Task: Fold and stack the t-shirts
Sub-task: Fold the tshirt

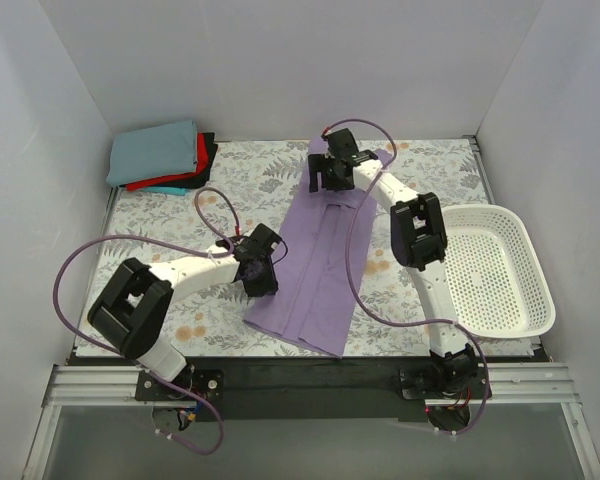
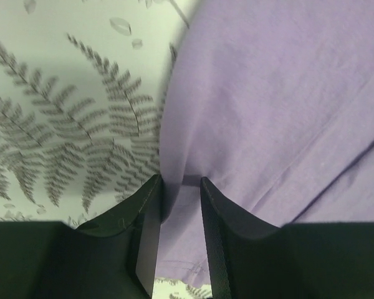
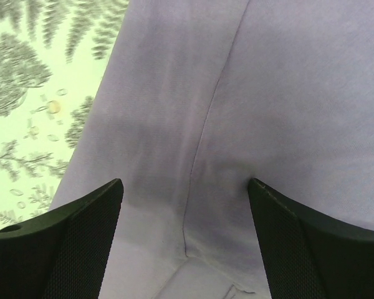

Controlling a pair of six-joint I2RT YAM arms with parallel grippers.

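The lavender t-shirt (image 1: pixel 325 260) lies on the table as a long strip folded lengthwise, running from far centre to the near edge. My left gripper (image 1: pixel 262 270) is at its left edge, and in the left wrist view its narrow jaws (image 2: pixel 182 184) pinch a raised fold of the purple cloth (image 2: pixel 274 93). My right gripper (image 1: pixel 332 180) is over the shirt's far end, with its jaws (image 3: pixel 186 187) wide open and pressed down on the cloth (image 3: pixel 287 93). A stack of folded shirts (image 1: pixel 160 155) sits at the far left corner, grey-blue on top, then red, black and teal.
A white mesh basket (image 1: pixel 495 270) stands on the right side of the table beside the right arm. The tabletop has a fern-print cover (image 1: pixel 200 320). White walls close in the left, back and right sides.
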